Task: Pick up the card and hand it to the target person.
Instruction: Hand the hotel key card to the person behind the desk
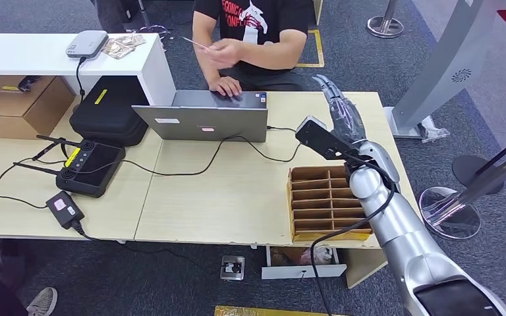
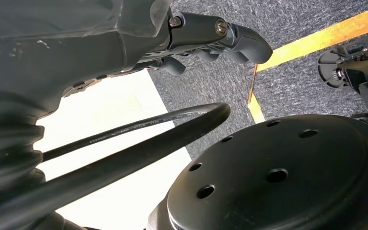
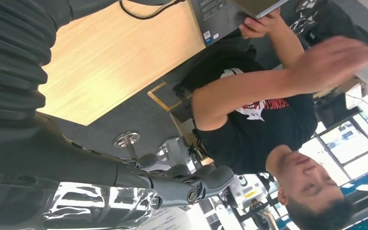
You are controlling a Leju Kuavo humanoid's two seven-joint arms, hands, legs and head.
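Note:
A person in a black T-shirt (image 1: 253, 26) sits behind the table and holds the thin pale card (image 1: 196, 43) in a raised hand (image 1: 227, 49). Their other hand rests on the laptop (image 1: 204, 115). My right hand (image 1: 339, 105) is stretched out over the table's far right corner with its fingers straight and apart, holding nothing. It is well to the right of the card. In the right wrist view my thumb (image 3: 196, 184) points toward the person (image 3: 254, 129), whose raised hand (image 3: 335, 62) is blurred. My left hand (image 2: 211, 33) hangs over the carpet and holds nothing.
A wooden box of compartments (image 1: 326, 201) stands under my right forearm. A black controller (image 1: 89, 168), a black case (image 1: 109, 112), a power adapter (image 1: 64, 209) and trailing cables lie on the table's left half. A white shelf (image 1: 53, 56) stands at the back left.

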